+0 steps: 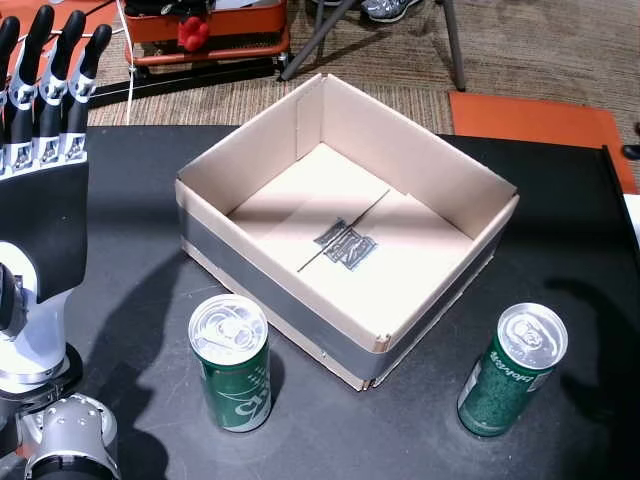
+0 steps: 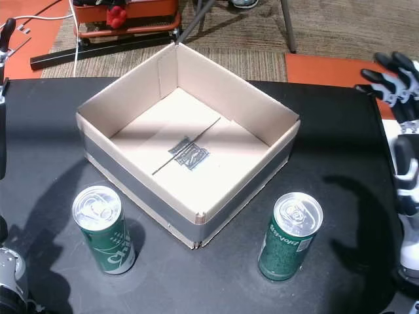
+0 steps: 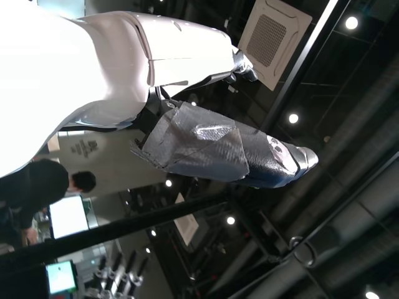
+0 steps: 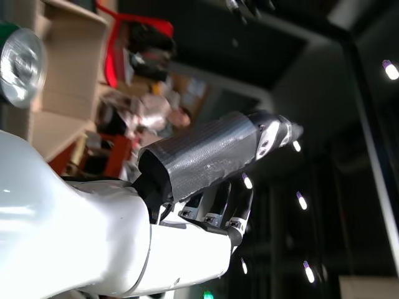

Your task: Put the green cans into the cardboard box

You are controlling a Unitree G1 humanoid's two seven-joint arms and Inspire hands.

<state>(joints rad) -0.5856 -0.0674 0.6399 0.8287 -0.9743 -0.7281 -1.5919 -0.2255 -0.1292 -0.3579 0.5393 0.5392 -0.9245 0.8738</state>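
Both short green aluminium cans stand upright on the black desk outside the open cardboard box — one can just inward of the empty, spread-fingered left hand, the other inward of the empty, splayed right hand — each hand nearer its own.

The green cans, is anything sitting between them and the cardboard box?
Nothing visible does. Both green cans stand upright on the table just outside the cardboard box, whose open inside holds nothing; only its near walls must be cleared.
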